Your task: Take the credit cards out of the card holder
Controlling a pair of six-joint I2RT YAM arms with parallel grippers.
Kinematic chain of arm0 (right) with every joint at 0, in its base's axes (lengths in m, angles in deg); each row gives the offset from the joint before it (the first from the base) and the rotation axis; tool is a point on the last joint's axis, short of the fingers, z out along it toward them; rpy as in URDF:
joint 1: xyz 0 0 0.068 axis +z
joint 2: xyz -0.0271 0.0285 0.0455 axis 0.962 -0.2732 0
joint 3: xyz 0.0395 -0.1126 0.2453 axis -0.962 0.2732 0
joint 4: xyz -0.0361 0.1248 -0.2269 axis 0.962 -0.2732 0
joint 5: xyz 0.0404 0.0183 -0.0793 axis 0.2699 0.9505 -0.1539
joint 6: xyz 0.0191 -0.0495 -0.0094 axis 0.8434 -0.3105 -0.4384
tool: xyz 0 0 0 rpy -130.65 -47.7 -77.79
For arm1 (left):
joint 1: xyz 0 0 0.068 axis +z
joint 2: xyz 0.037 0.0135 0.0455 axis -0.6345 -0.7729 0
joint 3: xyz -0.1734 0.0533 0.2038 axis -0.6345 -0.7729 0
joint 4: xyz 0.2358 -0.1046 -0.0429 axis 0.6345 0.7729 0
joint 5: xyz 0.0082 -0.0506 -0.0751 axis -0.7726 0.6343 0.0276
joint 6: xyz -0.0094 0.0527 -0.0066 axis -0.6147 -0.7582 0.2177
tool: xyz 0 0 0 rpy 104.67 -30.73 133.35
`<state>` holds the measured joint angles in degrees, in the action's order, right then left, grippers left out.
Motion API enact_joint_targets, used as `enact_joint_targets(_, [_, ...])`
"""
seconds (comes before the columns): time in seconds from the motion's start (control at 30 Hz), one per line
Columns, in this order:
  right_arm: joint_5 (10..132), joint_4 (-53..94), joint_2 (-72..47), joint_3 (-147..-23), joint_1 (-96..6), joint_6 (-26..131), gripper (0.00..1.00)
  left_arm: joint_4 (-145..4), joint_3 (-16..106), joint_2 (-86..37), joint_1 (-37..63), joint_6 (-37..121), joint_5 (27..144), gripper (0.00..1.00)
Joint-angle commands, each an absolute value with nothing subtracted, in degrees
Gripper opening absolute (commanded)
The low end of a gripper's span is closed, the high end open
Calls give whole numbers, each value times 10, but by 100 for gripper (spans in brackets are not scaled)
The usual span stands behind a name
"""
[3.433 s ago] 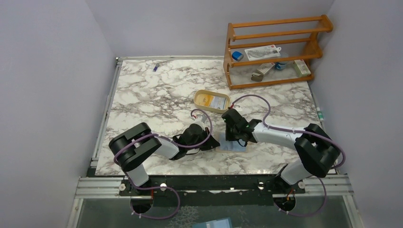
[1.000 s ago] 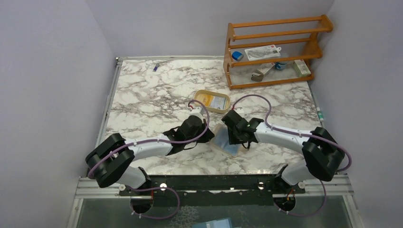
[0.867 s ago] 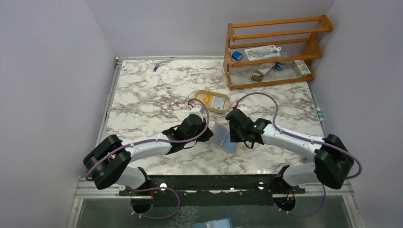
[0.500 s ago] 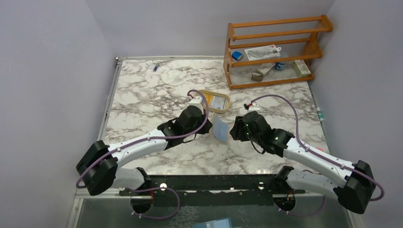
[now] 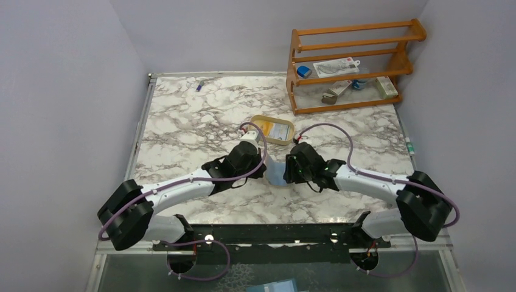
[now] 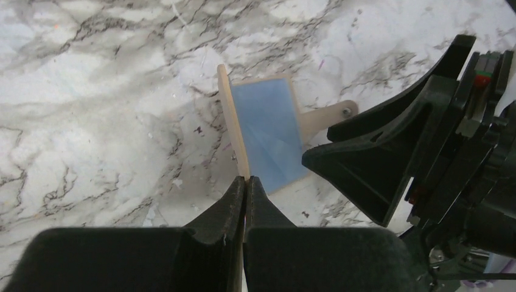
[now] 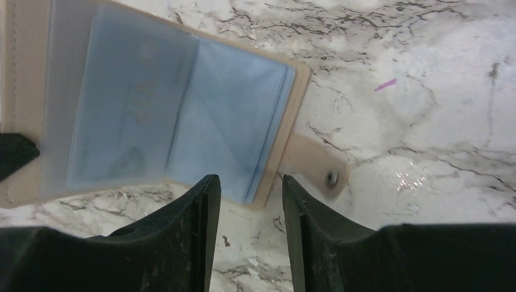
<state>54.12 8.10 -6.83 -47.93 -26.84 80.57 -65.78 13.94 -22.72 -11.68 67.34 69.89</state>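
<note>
Card holder (image 7: pixel 152 103) open — tab (image 7: pixel 316 161) toward right pincer (image 7: pixel 246 182), far flap in left pincer (image 6: pixel 245 179)

Wooden rack (image 5: pixel 356 28) and oval tray (image 5: pixel 252 123) sit on a marble table (image 5: pixel 182 121).

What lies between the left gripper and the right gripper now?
The small beige bifold card holder, opened, pale blue inside, lies between the left gripper and the right gripper; the top external view shows this.
</note>
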Motion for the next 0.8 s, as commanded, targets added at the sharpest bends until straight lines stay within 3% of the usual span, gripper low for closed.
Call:
enact_joint_targets(0.0, [567, 150, -126, -510, -266, 802, 47, -705, 99, -243, -115, 695, 698, 0])
enact_joint_targets(0.37, [553, 143, -186, -578, -266, 771, 46, -757, 42, -266, -115, 728, 695, 0])
enact_joint_targets(0.77, [630, 204, -219, -532, -266, 790, 47, -800, 21, -282, -115, 757, 717, 0])
